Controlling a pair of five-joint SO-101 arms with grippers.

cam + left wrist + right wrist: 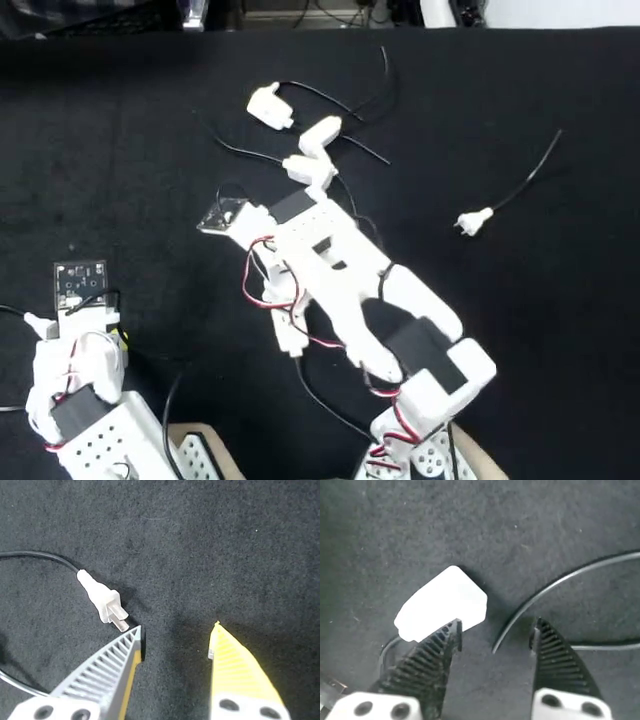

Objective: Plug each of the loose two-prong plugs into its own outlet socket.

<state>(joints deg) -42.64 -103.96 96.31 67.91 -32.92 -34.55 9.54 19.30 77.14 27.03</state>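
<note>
A loose white two-prong plug [105,602] on a black cord lies on the black cloth, its prongs just off one finger [131,641] of my open left gripper [176,630]. In the high view this plug [40,325] lies beside the left arm [85,400] at the near left. A second loose plug [475,222] lies far right. Three white outlet sockets [308,170] [322,133] [268,105] cluster at the back centre. My right gripper [496,630] is open, with one socket [442,605] touching its finger [445,639] from outside and nothing between the fingers.
Thin black cords [530,175] trail from the plugs and sockets across the cloth; one cord [555,585] curves just ahead of the right gripper. The right arm [340,270] stretches diagonally over the table's middle. The table's far edge [320,28] runs along the back.
</note>
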